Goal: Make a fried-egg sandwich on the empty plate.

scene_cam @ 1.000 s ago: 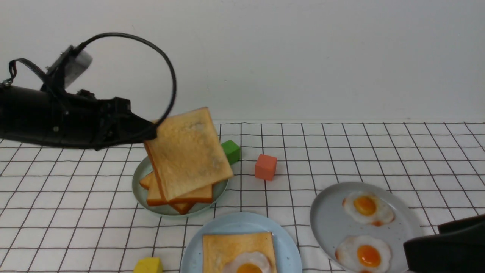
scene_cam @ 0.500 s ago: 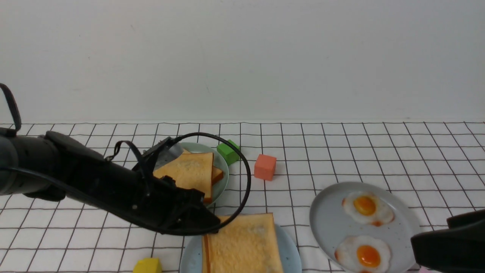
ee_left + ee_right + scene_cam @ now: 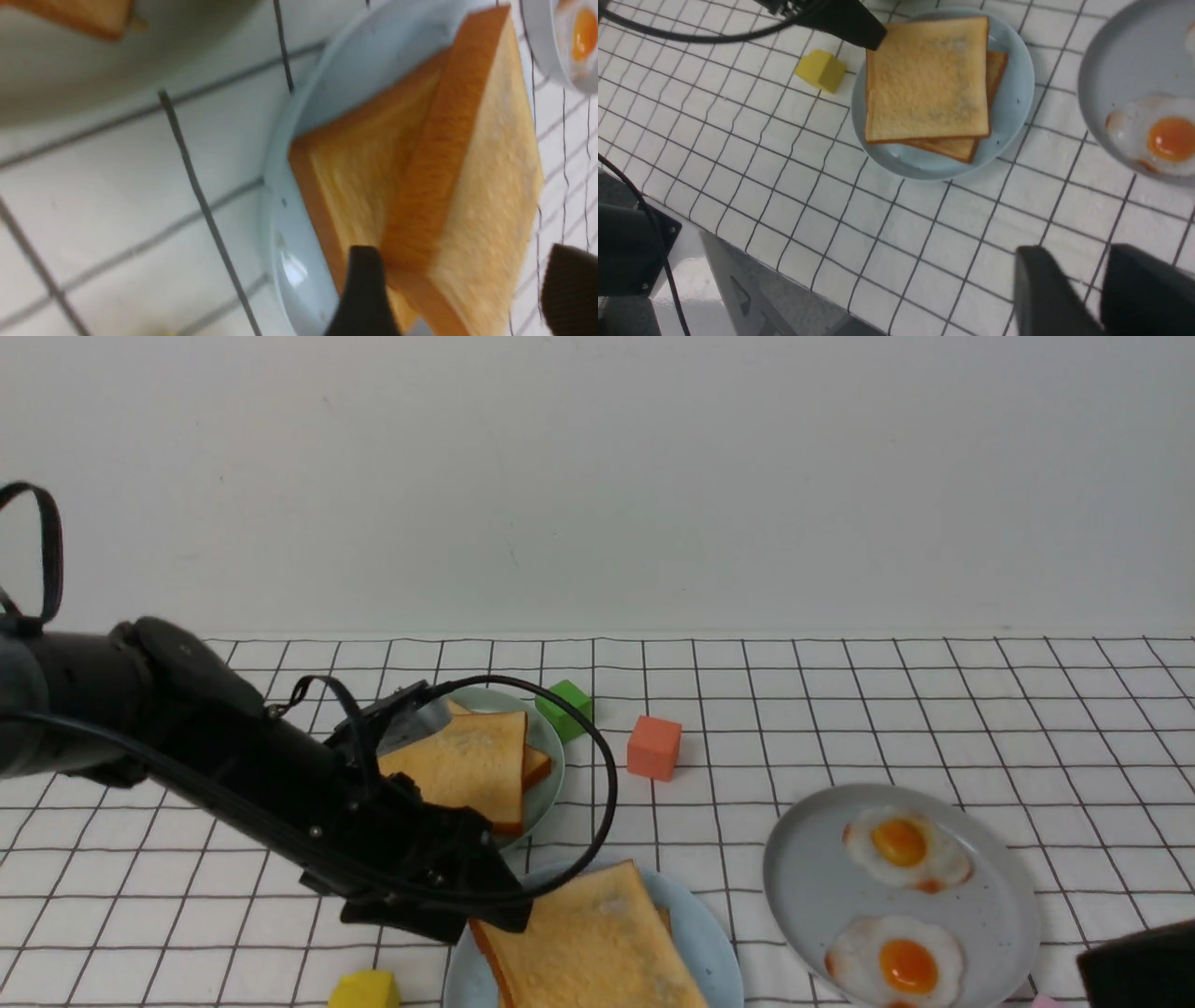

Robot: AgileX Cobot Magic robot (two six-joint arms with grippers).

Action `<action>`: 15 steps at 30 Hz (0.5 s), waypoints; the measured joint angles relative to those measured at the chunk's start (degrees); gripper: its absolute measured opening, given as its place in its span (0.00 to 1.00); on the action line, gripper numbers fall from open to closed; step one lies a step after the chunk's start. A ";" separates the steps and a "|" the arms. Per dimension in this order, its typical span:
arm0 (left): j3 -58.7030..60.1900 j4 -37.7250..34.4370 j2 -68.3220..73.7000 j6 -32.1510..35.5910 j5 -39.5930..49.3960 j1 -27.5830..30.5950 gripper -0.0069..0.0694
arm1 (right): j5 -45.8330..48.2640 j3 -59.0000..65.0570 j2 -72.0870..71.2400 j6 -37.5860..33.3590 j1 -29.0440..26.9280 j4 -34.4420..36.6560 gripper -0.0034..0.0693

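The pale blue plate [image 3: 705,933] sits at the front centre and holds a lower toast slice [image 3: 959,148] with a second toast slice [image 3: 588,947] lying skewed on top. The fried egg of the sandwich is hidden under that top slice. My left gripper [image 3: 504,919] is low at the plate's left rim. In the left wrist view [image 3: 465,254] its jaws stand wide apart around a corner of the top slice [image 3: 486,186]; one finger is against the crust and the other is clear of it. My right gripper [image 3: 1087,252] is empty, its jaws narrowly apart, over the cloth at the front right.
A sage-green plate [image 3: 553,775] with more toast [image 3: 467,765] stands behind the left gripper. A grey speckled plate [image 3: 812,877] on the right holds two fried eggs [image 3: 901,845]. There are green [image 3: 568,707], orange [image 3: 653,747] and yellow [image 3: 366,989] cubes. The table's front edge [image 3: 738,242] is close.
My left arm brought a toast slice down from above the green plate onto the blue plate, covering the egg. The slice has since turned skewed. The right gripper drew back toward the lower right.
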 joint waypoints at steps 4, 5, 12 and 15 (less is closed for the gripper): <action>-2.25 4.60 -4.34 -9.27 2.70 0.00 0.88 | 2.08 0.12 -2.85 5.82 0.00 -5.74 0.03; -2.48 5.65 -6.62 -11.68 3.21 0.00 0.89 | 2.15 0.71 -5.00 8.77 0.00 -8.85 0.03; -2.57 11.31 -19.20 -20.50 6.91 0.00 0.80 | -3.55 11.98 -23.28 19.07 0.00 -23.54 0.03; -2.57 14.33 -24.74 -23.48 8.79 0.00 0.74 | -6.88 18.07 -30.74 21.78 0.00 -26.57 0.03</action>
